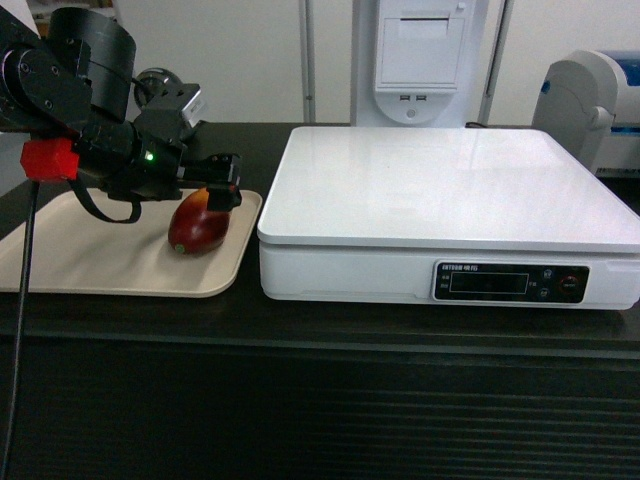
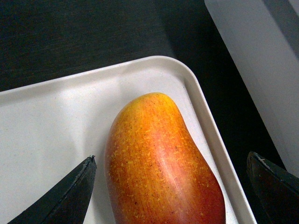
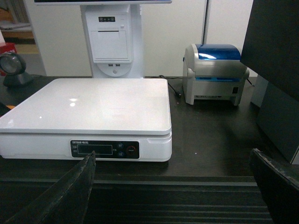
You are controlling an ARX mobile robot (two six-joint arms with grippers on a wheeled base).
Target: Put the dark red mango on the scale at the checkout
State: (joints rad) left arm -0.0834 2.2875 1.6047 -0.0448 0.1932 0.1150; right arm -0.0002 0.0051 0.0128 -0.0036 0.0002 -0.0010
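Dark red mango [image 1: 198, 227] lay on beige tray [image 1: 60, 262], near its right edge, left of scale [image 1: 450, 190] on checkout [image 1: 300, 400]. Judged firm, smooth, rounded, moderately heavy, likely slippery; best grasped across widest middle. Left gripper [image 2: 170, 186] spread wide, empty, fingers flanking mango without visible contact. Right gripper [image 3: 180, 191] open, empty, facing scale.

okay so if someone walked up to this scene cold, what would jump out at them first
Probably the big white scale filling the right of the black counter. Then the dark red mango on a beige tray at left, with the left gripper open around it.
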